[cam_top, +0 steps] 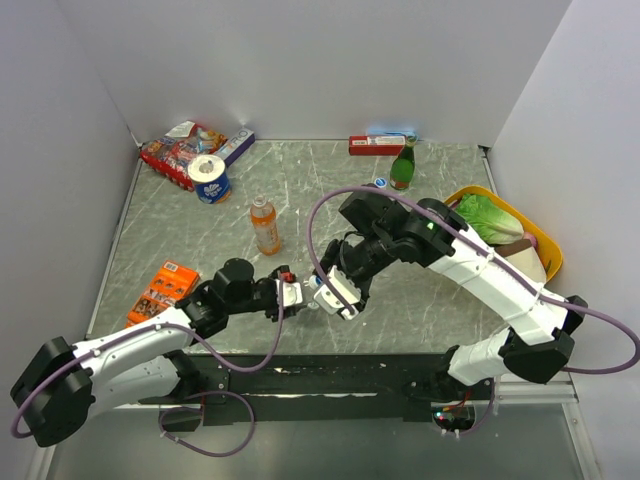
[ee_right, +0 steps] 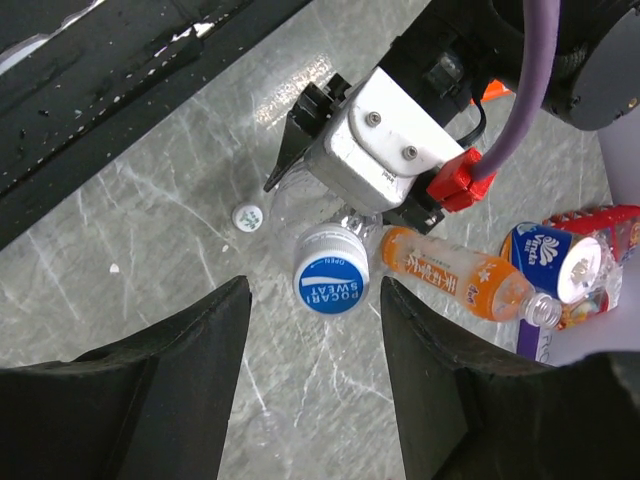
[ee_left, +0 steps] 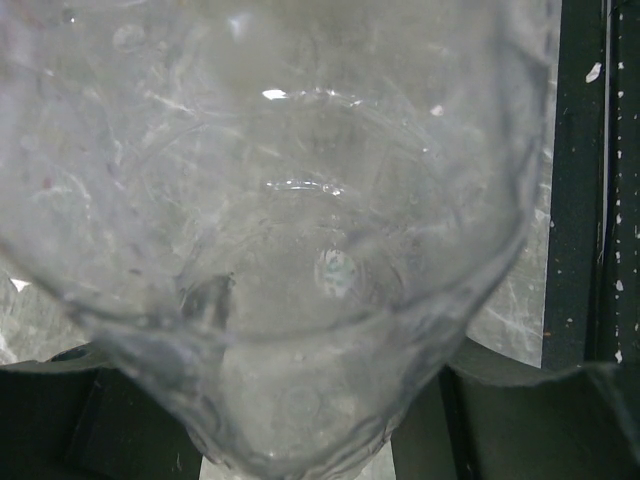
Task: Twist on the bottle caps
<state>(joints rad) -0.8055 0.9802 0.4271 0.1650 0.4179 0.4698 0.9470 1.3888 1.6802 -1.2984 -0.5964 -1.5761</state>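
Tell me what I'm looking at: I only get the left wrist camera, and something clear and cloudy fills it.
Observer: A clear plastic bottle, clamped in the left gripper.
Operator: Does it have a lid?
Observer: The right wrist view shows a round blue-and-white plastic cap at its mouth end.
Operator: Where is the other arm?
Observer: The right gripper faces that cap, open, with a jaw on either side of it.
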